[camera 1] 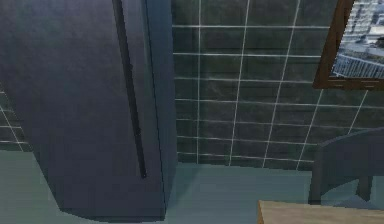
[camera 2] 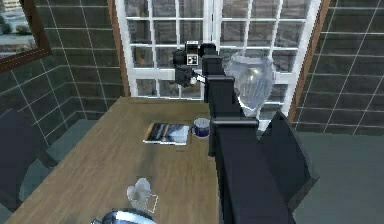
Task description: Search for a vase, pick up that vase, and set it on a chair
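Because the vase hangs clear of the wooden table (camera 2: 110, 150), the step in hand looks like the carrying to a chair, not the search. At the table's near edge sit a rounded dish (camera 2: 125, 217) and a small clear glass object (camera 2: 142, 195). Toward the table's middle lie a magazine (camera 2: 168, 132) and, just beside the arm, a dark mug (camera 2: 202, 127). A dark chair (camera 2: 15, 150) stands at the table's left side in the arm side view, and a second chair (camera 2: 285, 150) at its right side, partly behind the arm. Above the table's far edge hangs the gripper (camera 2: 181, 68). I cannot tell how its fingers stand, but the vase is carried with the arm. The vase (camera 2: 248, 80), clear glass with a wide belly, hangs in the air past the table's right edge, on the other side of the arm from the gripper. It does not rest on the table. Beyond the table rises a white-framed window (camera 2: 160, 30). By my reading, the next move calls for bringing the vase over either chair at the table, then setting it down.
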